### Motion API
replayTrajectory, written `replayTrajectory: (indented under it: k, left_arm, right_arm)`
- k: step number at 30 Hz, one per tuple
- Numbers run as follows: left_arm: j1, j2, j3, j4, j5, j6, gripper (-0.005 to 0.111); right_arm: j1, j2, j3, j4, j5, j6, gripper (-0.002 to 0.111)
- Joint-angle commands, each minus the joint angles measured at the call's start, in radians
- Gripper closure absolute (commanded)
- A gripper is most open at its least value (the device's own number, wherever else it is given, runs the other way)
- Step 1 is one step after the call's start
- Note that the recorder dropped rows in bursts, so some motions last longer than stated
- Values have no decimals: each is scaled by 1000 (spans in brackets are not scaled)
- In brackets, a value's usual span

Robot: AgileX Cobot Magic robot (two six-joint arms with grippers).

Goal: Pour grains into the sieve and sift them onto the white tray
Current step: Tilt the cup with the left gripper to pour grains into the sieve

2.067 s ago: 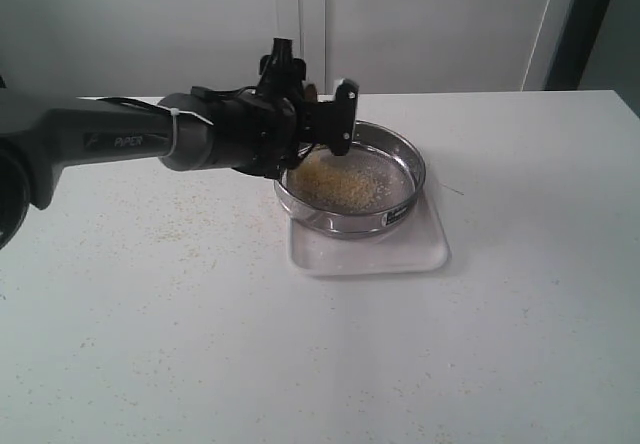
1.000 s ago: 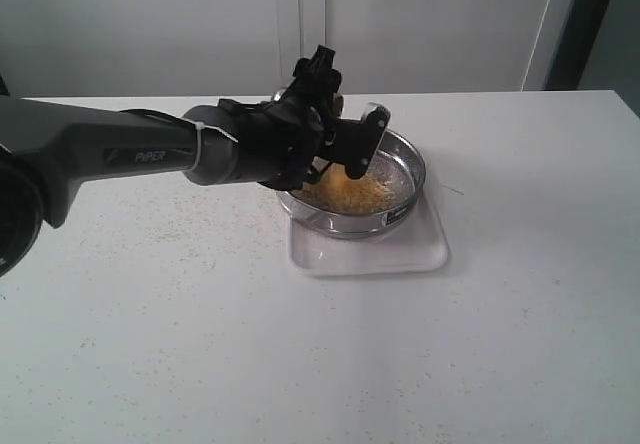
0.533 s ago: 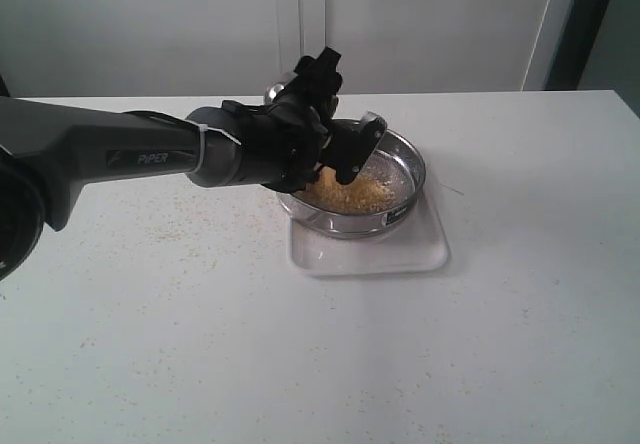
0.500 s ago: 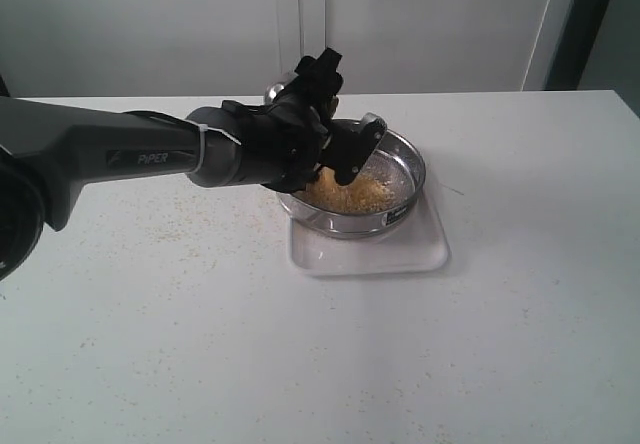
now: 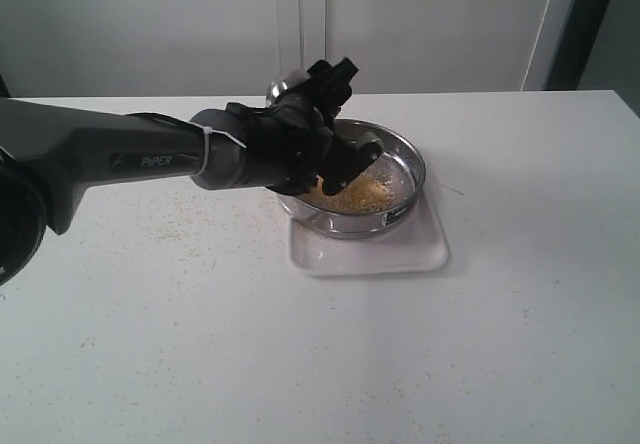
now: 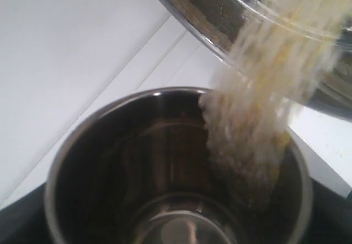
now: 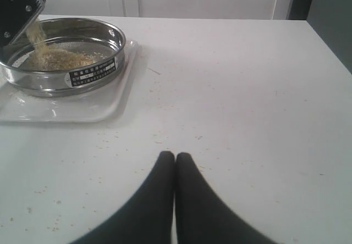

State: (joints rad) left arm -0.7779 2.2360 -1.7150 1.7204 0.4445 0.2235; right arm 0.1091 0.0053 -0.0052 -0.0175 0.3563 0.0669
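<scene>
Pouring: under way; the left hand [image 5: 338,156] clasps the tipped steel cup [image 6: 176,200] over the sieve [image 5: 405,169], and the grains [image 6: 258,112] stream onto a heap inside it.
Left: emptying the cup, then sifting.
Sieve: sits on the white tray [image 5: 425,252], its wall near the tray's rim.
Right hand [image 7: 175,164]: closed, empty, well apart from the sieve.
Room: open worktop [image 5: 500,334] around the sieve.

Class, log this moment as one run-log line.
step: pouring | left gripper: shut on tilted steel cup | grains: streaming into sieve | sieve: on white tray | right gripper: shut, empty
</scene>
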Motion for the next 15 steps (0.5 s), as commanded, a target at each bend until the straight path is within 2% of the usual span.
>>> replayTrajectory:
  k: [1,9,15]
  left_arm:
    - [-24,-13,-7,24,26,46,107]
    - [-26,-13,-7,24,107,201,107]
    - [-26,-13,-7,24,120,199,107]
  right_arm:
    - [-11,-5,5,1,-15,-2,108]
    - [-11,-5,5,1,-15,-2,108]
    - [-11,-5,5,1,-15,-2,108]
